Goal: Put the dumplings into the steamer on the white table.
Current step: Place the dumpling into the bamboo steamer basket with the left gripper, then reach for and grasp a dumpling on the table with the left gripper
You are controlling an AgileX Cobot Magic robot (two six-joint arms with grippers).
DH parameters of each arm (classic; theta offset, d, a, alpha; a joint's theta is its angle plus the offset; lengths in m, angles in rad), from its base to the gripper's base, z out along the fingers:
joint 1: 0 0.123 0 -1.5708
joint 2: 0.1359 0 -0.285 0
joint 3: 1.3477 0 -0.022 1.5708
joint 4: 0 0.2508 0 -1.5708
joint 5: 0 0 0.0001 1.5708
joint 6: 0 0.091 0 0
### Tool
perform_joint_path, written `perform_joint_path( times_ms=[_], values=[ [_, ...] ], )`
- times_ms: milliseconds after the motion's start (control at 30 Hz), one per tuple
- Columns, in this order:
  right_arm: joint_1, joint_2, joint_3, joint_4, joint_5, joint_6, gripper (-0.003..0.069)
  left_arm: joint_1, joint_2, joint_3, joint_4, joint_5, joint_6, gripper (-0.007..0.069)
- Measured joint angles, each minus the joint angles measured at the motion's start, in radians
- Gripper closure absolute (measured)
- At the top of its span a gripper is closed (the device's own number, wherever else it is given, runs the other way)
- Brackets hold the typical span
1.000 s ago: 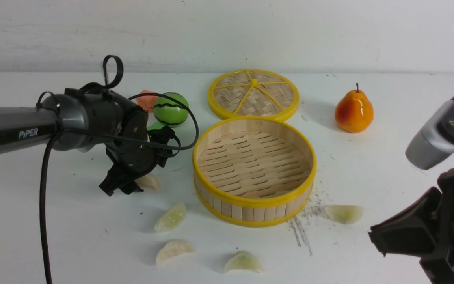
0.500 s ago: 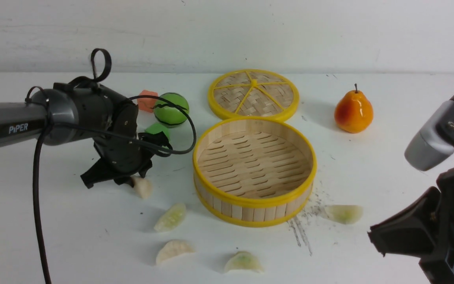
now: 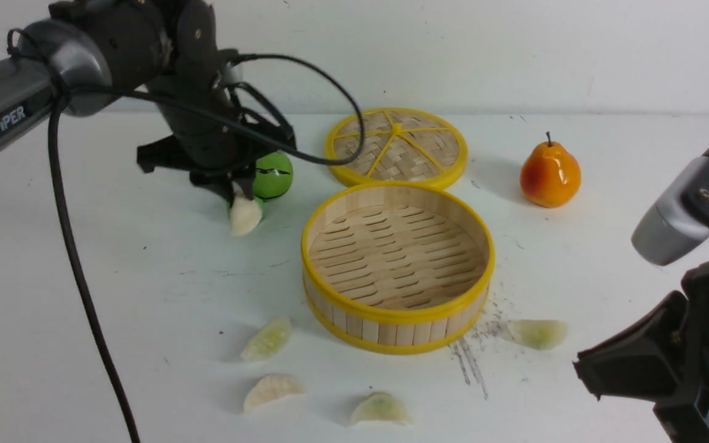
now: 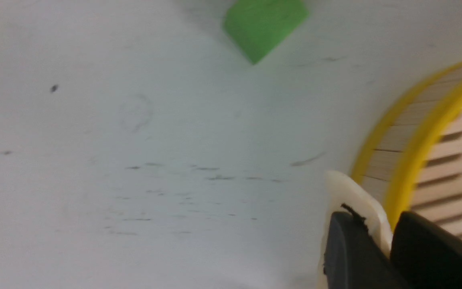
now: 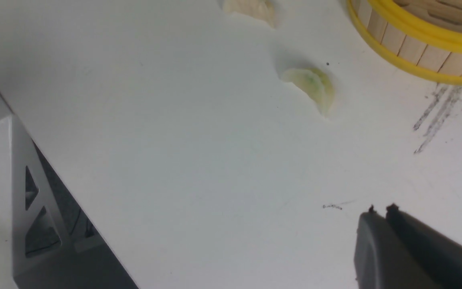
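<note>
Jaws of the left gripper [image 3: 236,191] are clamped on one pale cream dumpling [image 3: 245,215]. It hangs from the fingertips clear of the white table [image 3: 114,289], to the left of the steamer [image 3: 391,317] and not over it. In the left wrist view the two black fingers [image 4: 351,249] pinch the crescent by its edge (its rounded end pokes out beyond them). The steamer's yellow rim shows close by in that view, and a green cube [image 4: 265,26] sits on the table farther off.

Four others lie on the table outside the steamer. The second dumpling [image 3: 266,338], tinged green, is near the steamer's front left. The third dumpling [image 3: 271,389] lies nearer the robot than that one. The fourth dumpling [image 3: 380,409], green inside, lies in front of the steamer. The fifth dumpling [image 3: 537,332] lies to the steamer's right, beside dark scratch marks [image 3: 468,363].

The right gripper [image 3: 579,369] is raised over the table's near right, well apart from the steamer. In its wrist view the jaws are pressed together with nothing between them.

Behind the steamer, the woven lid [image 3: 396,146] lies flat with its rim against the steamer's far rim. A green ball [image 3: 273,174] sits just behind the left gripper, and an orange pear [image 3: 549,172] stands upright to the right of the lid.
</note>
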Motion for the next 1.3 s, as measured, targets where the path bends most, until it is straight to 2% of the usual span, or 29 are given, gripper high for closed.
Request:
perform_joint_path(
  times_ms=[133, 200, 233, 333, 567, 700, 867, 1133, 1267, 1300],
  values=[
    [0.0, -0.037, 0.0, 0.01, 0.001, 0.03, 0.0627, -0.108, 0.021, -0.084, -0.014, -0.008, 0.031, 0.0511],
    [0.0, -0.08, 0.0, 0.016, 0.009, 0.046, 0.0626, -0.167, 0.06, -0.126, -0.021, -0.034, 0.032, 0.0606],
    [0.0, -0.099, 0.0, 0.017, 0.01, 0.052, 0.0626, -0.186, 0.074, -0.138, -0.026, -0.041, 0.032, 0.0627],
    [0.0, -0.178, 0.0, 0.018, 0.026, 0.066, 0.0623, -0.235, 0.182, -0.224, -0.05, -0.058, 0.015, 0.0638],
    [0.0, -0.283, 0.0, 0.012, 0.072, 0.068, 0.0618, -0.244, 0.357, -0.388, -0.065, -0.047, -0.012, 0.0638],
    [0.0, -0.298, -0.003, -0.018, 0.102, 0.068, 0.0618, -0.244, 0.371, -0.452, -0.029, 0.022, -0.011, 0.0638],
    [0.0, -0.298, -0.003, -0.049, 0.112, 0.068, 0.0615, -0.244, 0.357, -0.567, 0.031, 0.158, 0.046, 0.0638],
    [0.0, -0.298, -0.003, -0.056, 0.09, 0.068, 0.0606, -0.244, 0.164, -0.542, 0.038, 0.173, 0.111, 0.0638],
    [0.0, -0.298, -0.003, -0.056, 0.066, 0.068, 0.0601, -0.233, 0.003, -0.373, 0.041, 0.173, 0.139, 0.0638],
    [0.0, -0.298, -0.003, -0.056, 0.059, 0.068, 0.0599, -0.219, -0.073, -0.273, 0.04, 0.173, 0.145, 0.0638]
  ],
)
